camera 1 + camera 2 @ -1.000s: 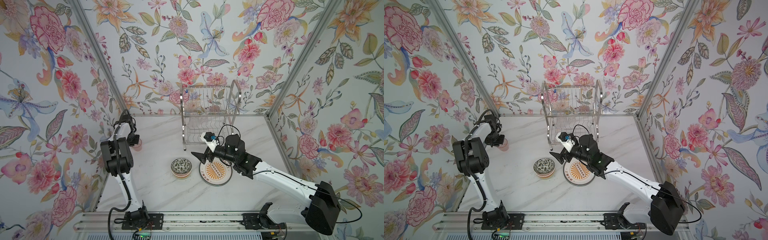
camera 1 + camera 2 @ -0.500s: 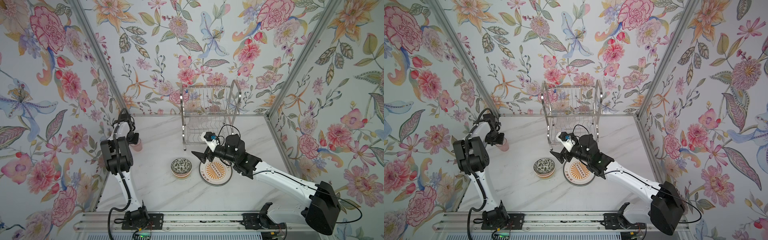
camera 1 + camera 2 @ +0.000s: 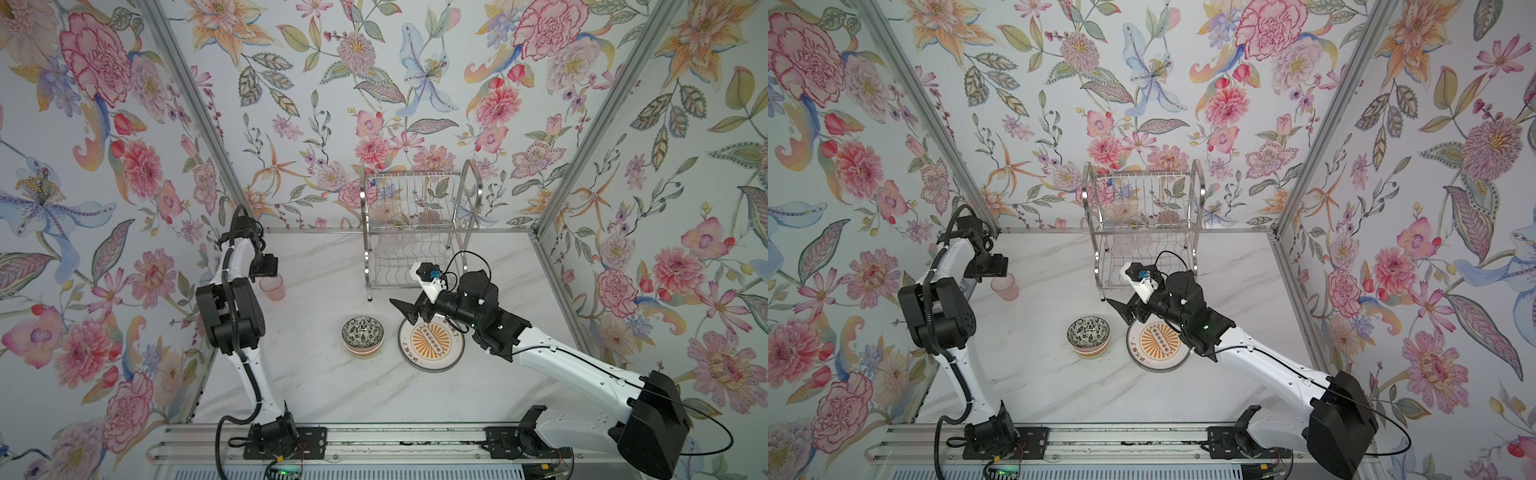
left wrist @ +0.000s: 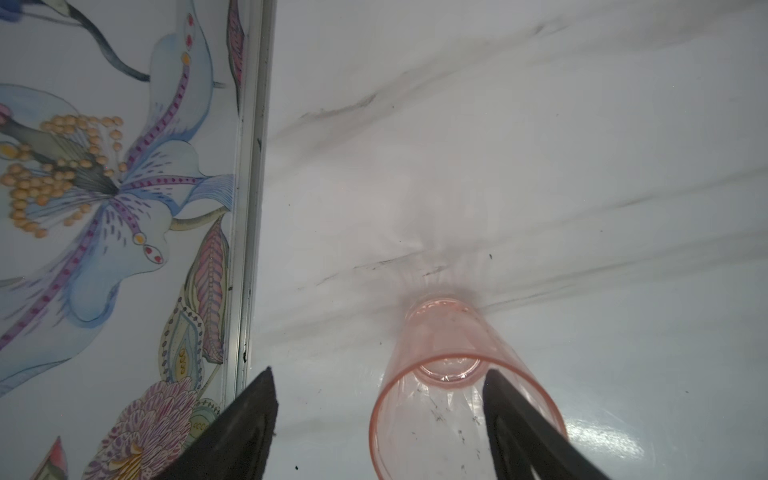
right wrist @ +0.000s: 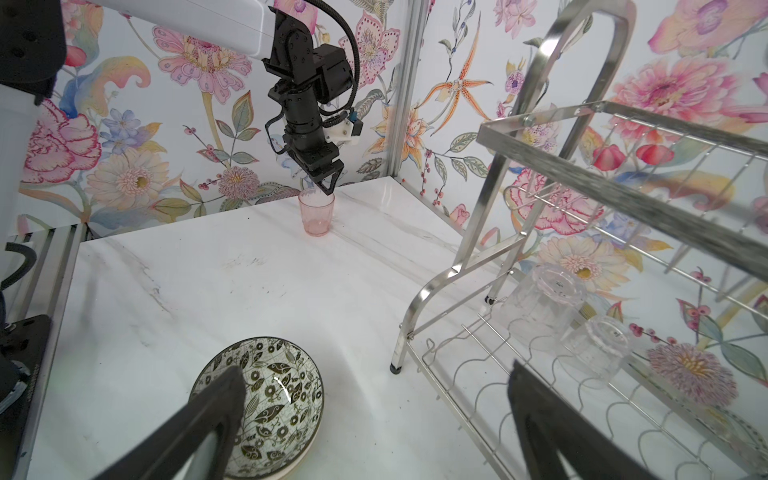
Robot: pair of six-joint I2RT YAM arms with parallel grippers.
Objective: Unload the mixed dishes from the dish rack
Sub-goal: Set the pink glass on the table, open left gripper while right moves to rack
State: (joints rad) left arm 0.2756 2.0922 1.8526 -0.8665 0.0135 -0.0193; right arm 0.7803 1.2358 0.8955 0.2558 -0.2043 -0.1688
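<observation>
Pink cup (image 3: pixel 273 287) is down: upright, mouth up, on the desk (image 3: pixel 316 395) at the far left, close to the left wall. A second ago the left end effector (image 4: pixel 378 374) was pinched shut on it. Now its jaws stand wide apart, and we read that as a release. In the left wrist view one finger (image 4: pixel 253 407) sits clear of the cup wall. The other overlaps the rim; we can't tell if it touches. The arm hangs right over the cup, so the retreat is not made yet.

For the task: we count three pieces out of the dish rack (image 3: pixel 473 187). They are this cup, the patterned bowl (image 3: pixel 362 334) near centre, and the sunburst plate (image 3: pixel 432 345) just right of it. Bowl and plate lie flat on the desk, side by side, not touching.

Left in the rack: two clear cups (image 5: pixel 540 299), upside down, next to each other on the lower tier. The top tier looks bare to us.

Right end effector (image 3: pixel 405 311) has moved only slightly over the last second. Its jaws are at full spread with nothing in them, and it hovers over the plate's far edge, just on the near side of the rack's lower tier. We judge it best placed to take the clear cups next.

Risk: the left arm needs a straight lift. If a finger catches the rim, that light cup tips.
</observation>
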